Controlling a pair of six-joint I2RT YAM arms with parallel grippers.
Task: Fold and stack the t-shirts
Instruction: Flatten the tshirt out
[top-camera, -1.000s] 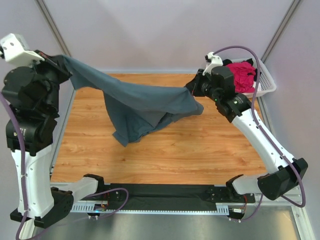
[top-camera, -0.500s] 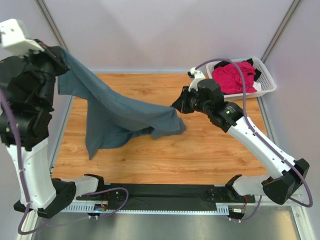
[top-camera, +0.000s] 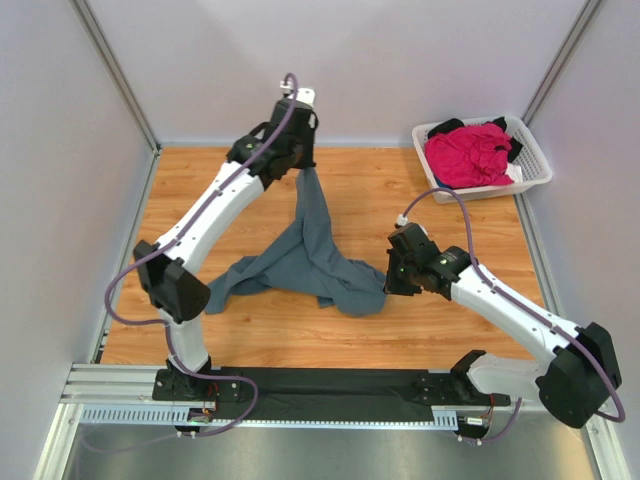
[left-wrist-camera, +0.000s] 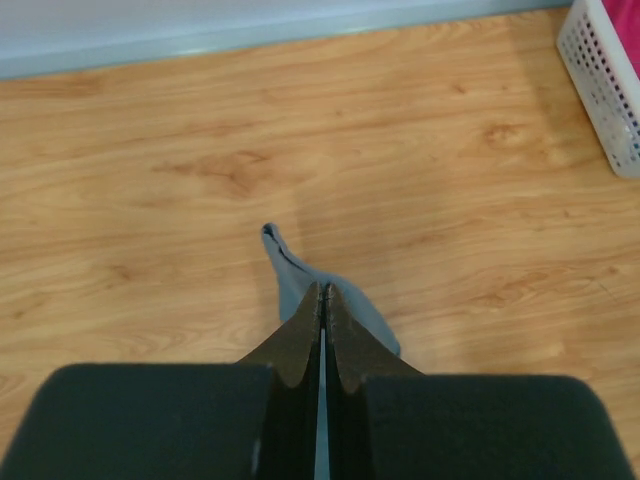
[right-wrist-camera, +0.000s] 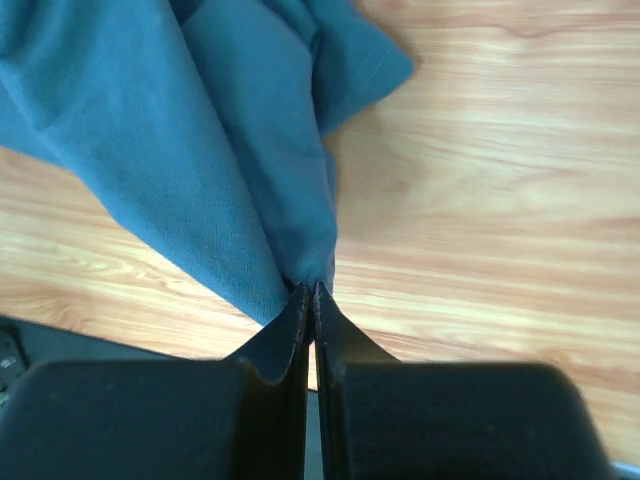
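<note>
The slate blue-grey t-shirt (top-camera: 305, 250) hangs from my left gripper (top-camera: 303, 165) at the back of the table and trails down onto the wood toward the front. My left gripper (left-wrist-camera: 323, 290) is shut on a pinched edge of the shirt (left-wrist-camera: 290, 270). My right gripper (top-camera: 388, 278) is shut on another edge low at the middle right; the wrist view shows the cloth (right-wrist-camera: 210, 170) bunched at the closed tips (right-wrist-camera: 311, 290). A magenta-pink shirt (top-camera: 465, 153) and a black one (top-camera: 446, 127) lie in the basket.
The white slatted basket (top-camera: 533, 160) stands at the back right corner; its wall shows in the left wrist view (left-wrist-camera: 605, 80). The wooden table (top-camera: 250, 330) has a metal rail and black strip (top-camera: 330, 385) along its near edge.
My left arm has swung from high at the far left to the back centre, carrying the shirt. My right gripper has moved down and toward the front. The shirt now droops onto the table.
</note>
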